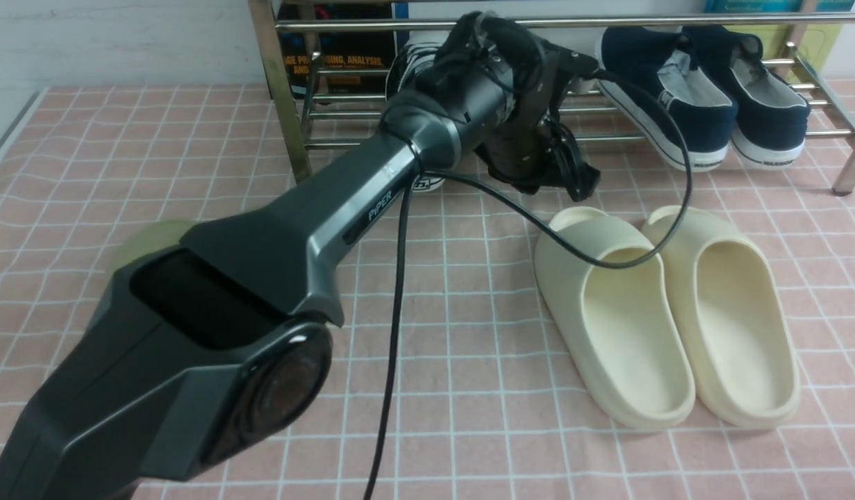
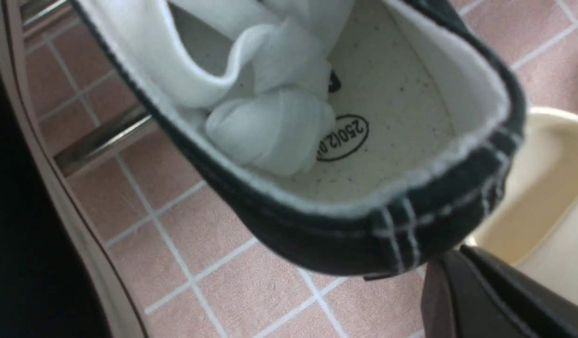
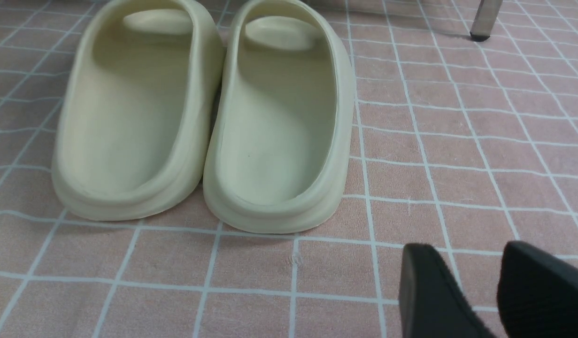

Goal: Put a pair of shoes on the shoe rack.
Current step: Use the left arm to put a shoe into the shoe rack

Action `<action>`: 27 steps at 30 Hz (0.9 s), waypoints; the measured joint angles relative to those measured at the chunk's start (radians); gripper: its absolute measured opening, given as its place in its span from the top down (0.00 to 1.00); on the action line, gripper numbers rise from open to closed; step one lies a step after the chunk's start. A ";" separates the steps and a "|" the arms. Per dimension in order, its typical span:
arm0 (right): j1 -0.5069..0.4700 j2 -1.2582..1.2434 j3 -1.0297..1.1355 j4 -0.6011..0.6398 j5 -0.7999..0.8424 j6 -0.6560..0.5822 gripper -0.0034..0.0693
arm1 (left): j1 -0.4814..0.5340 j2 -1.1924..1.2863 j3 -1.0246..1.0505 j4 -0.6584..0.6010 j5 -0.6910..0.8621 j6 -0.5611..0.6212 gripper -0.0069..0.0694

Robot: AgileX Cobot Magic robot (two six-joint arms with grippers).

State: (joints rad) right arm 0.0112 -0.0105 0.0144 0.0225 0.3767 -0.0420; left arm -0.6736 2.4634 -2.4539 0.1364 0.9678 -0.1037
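Note:
In the left wrist view a black canvas sneaker [image 2: 345, 234] with white lining and white stitching fills the frame. It is heel-on, lying over a chrome bar of the shoe rack [image 2: 101, 141], with its heel out over the floor. My left gripper [image 2: 450, 263] looks shut, its fingers together and its tip right at that heel. In the front view the left gripper [image 1: 538, 163] reaches to the shoe rack [image 1: 344, 26]. Beside the wrist a black laced sneaker [image 1: 414, 59] lies on the rack. My right gripper [image 3: 476, 272] is open and empty, low over the floor.
Two cream foam slides [image 1: 667, 312] lie on the pink checked floor cloth, right of the left gripper and just ahead of the right gripper [image 3: 204, 117]. Navy slip-ons [image 1: 705, 104] sit on the rack's right half. A green slide [image 1: 146, 239] peeks from behind my left arm. Books [image 1: 337, 62] stand behind the rack.

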 joint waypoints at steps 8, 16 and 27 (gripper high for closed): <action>0.000 0.000 0.000 0.000 0.000 0.000 0.62 | 0.017 -0.064 -0.036 -0.112 0.231 -0.053 0.86; 0.000 0.000 0.000 0.000 -0.001 0.000 0.62 | 0.048 -0.217 -0.062 -0.084 0.267 0.081 0.86; 0.000 0.000 0.000 0.000 -0.001 0.000 0.62 | 0.106 -0.238 0.258 -0.003 0.267 0.043 0.85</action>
State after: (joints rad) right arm 0.0112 -0.0105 0.0144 0.0225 0.3762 -0.0420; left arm -0.5674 2.2256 -2.1957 0.1339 1.2345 -0.0608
